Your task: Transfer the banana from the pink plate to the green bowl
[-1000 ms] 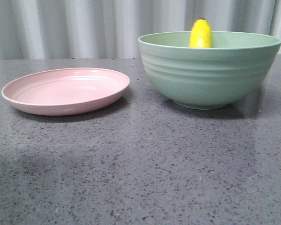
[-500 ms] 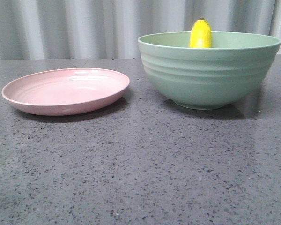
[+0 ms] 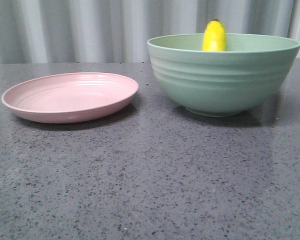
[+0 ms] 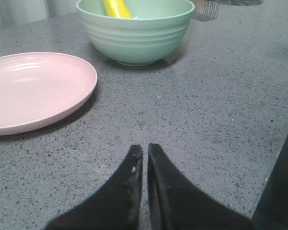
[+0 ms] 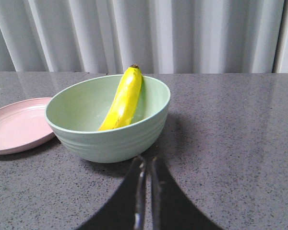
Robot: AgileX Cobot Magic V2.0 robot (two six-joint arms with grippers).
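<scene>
The banana leans inside the green bowl, its tip sticking above the rim; its tip also shows in the front view, and its body in the left wrist view. The green bowl stands right of the pink plate, which holds nothing. The plate also shows in the left wrist view and in the right wrist view. My left gripper is shut and empty over bare table, short of the plate and the bowl. My right gripper is shut and empty, just short of the bowl's near side. Neither gripper shows in the front view.
The grey speckled table runs under everything, backed by a pale pleated curtain. A dark edge of the robot base shows in the left wrist view.
A faint shadow on the near left of the table has faded away. Plate, bowl and banana have not moved.
</scene>
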